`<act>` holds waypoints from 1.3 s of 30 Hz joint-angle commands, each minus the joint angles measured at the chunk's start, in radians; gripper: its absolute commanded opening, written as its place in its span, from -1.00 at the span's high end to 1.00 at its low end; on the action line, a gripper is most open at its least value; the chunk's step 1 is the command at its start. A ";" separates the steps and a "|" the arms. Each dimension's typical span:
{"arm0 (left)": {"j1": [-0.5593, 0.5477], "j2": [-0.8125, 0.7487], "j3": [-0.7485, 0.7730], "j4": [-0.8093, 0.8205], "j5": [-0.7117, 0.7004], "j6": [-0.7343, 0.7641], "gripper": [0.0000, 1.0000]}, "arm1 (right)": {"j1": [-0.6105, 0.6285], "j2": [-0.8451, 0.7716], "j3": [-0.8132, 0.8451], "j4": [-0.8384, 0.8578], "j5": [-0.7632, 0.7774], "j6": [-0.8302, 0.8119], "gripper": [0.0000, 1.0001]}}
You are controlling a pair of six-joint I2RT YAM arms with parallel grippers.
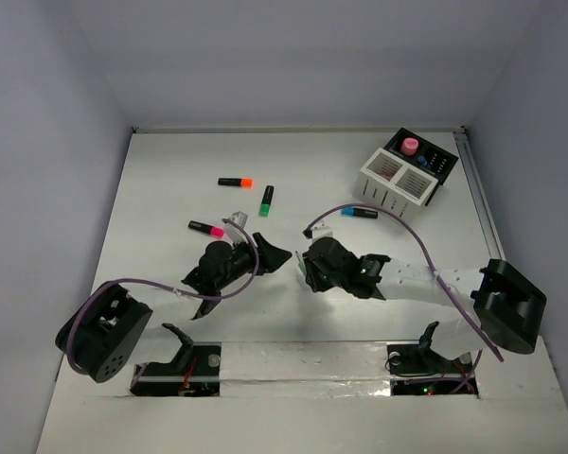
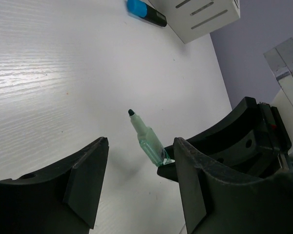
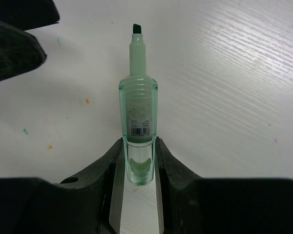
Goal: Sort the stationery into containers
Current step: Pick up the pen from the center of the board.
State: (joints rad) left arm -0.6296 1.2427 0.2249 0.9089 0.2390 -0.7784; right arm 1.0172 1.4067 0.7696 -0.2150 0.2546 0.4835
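My right gripper (image 3: 139, 163) is shut on the clear lower end of a pale green uncapped highlighter (image 3: 138, 109), whose tip points away from it over the table. In the top view the right gripper (image 1: 306, 266) is mid-table, facing my left gripper (image 1: 276, 253). My left gripper (image 2: 138, 163) is open and empty; the pale green highlighter (image 2: 147, 139) pokes out in front of its jaws, apart from both fingers. The white slatted box (image 1: 396, 180) joins the black box (image 1: 434, 162) at the back right. Black highlighters lie loose: orange-capped (image 1: 237, 182), green-capped (image 1: 266, 200), pink-capped (image 1: 206, 228), blue-capped (image 1: 358, 213).
A pink round item (image 1: 410, 145) stands on the black box. The blue-capped highlighter (image 2: 145, 11) lies against the white box (image 2: 200, 14). Purple cables loop over both arms. Grey walls enclose the table on three sides.
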 commanded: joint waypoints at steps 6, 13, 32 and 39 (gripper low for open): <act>-0.050 0.069 0.065 0.122 0.011 -0.019 0.03 | 0.029 -0.017 -0.006 0.106 -0.028 -0.039 1.00; -0.068 0.104 0.070 0.125 -0.012 -0.018 0.07 | 0.038 -0.028 -0.009 0.129 -0.034 -0.042 1.00; -0.117 0.192 0.102 0.163 -0.072 -0.013 0.60 | 0.057 -0.084 -0.041 0.163 -0.048 -0.051 1.00; -0.127 0.186 0.094 0.174 -0.113 0.002 1.00 | 0.057 -0.112 -0.050 0.164 -0.081 -0.059 1.00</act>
State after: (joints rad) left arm -0.7517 1.4425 0.2955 1.0397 0.1608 -0.7998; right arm 1.0618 1.3365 0.7208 -0.1188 0.2050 0.4431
